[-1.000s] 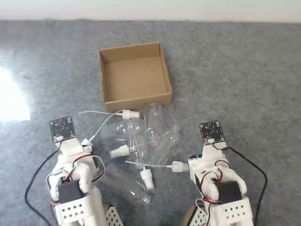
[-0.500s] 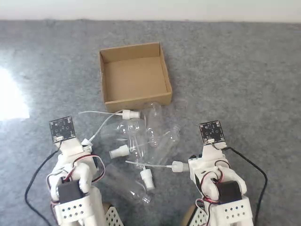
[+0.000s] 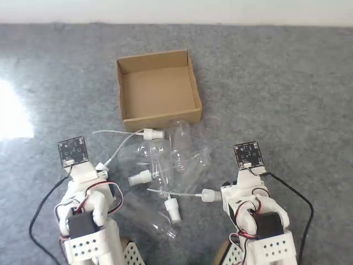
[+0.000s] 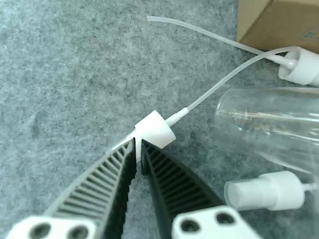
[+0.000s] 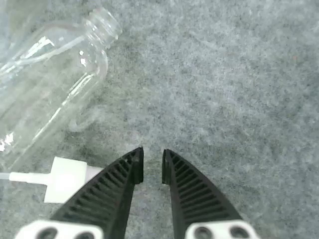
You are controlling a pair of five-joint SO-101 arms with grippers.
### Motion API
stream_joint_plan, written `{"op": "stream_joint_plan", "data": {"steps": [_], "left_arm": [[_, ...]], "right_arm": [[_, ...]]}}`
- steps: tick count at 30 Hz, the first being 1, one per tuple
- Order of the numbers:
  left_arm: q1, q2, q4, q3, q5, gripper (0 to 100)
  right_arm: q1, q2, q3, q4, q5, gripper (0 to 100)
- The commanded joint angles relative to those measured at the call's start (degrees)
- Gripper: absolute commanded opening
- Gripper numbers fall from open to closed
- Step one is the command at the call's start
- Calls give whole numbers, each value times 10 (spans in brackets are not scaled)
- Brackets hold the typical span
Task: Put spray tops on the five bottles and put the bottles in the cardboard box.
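- The left gripper point(image 4: 138, 149) is resting with its fingers nearly closed. The tips are touching a white spray top point(image 4: 155, 130), but I cannot tell whether they are gripping it.
- The right gripper point(image 5: 152, 158) is keeping its fingers a narrow slit apart and holding nothing, low over the grey table point(image 3: 287, 83).
- A second spray top point(image 3: 208, 195) is lying just beside the right arm, at its 9 o'clock.
- The clear bottles point(image 3: 176, 154) are lying uncapped in a cluster between the arms, with loose tops among them.
- The cardboard box point(image 3: 162, 118) is sitting open at the cluster's 12 o'clock, close to the nearest bottle.
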Motion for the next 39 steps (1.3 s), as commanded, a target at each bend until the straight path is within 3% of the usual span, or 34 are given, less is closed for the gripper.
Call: {"op": "stream_joint_plan", "data": {"steps": [1,10,14,19,28,39], "left_arm": [[1,-8,-9,-8,-2,12],[27,-8,-91,-53,-10,12],[64,-8,-100,-53,-67,12],[25,-8,-98,-56,-78,12],[11,-8,-98,-55,-82,12],[11,-8,-102,-53,-82,12]], "right_arm": [[2,-7,12,6,-5,50],[2,-7,12,6,-6,49],[6,-7,12,6,-5,49],[7,-7,9,7,-4,52],[64,-7,-122,7,-4,49],[62,0,-310,29,-8,6]]}}
